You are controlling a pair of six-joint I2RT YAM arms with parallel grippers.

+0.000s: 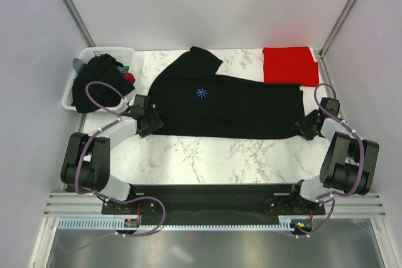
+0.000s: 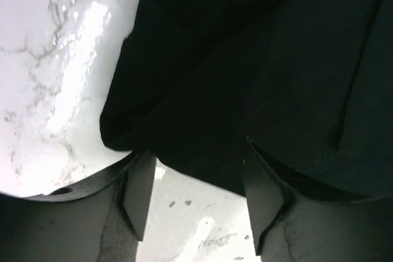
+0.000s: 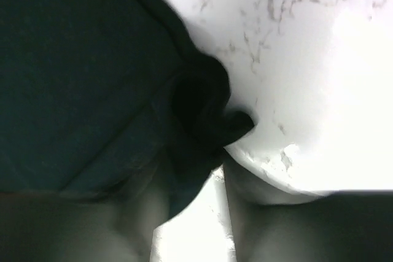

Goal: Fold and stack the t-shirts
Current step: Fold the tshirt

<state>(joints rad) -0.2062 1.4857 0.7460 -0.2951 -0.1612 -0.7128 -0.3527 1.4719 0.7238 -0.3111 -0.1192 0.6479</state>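
Note:
A black t-shirt (image 1: 232, 108) with a light-blue starburst mark (image 1: 201, 93) lies lengthwise across the marble table, one sleeve pointing to the back. My left gripper (image 1: 151, 122) is open at its left end. In the left wrist view the cloth's edge (image 2: 202, 90) lies at the fingertips of that gripper (image 2: 198, 151), with bare table between the fingers. My right gripper (image 1: 306, 125) is at the shirt's right end. The right wrist view shows it (image 3: 199, 151) closing on a bunched corner of the black cloth (image 3: 199, 105). A folded red t-shirt (image 1: 289, 65) lies at the back right.
A white slotted basket (image 1: 74, 89) at the back left holds a heap of dark clothes (image 1: 99, 80). Grey walls with metal posts close in both sides. A strip of marble table (image 1: 207, 158) runs in front of the shirt, ahead of the arm bases.

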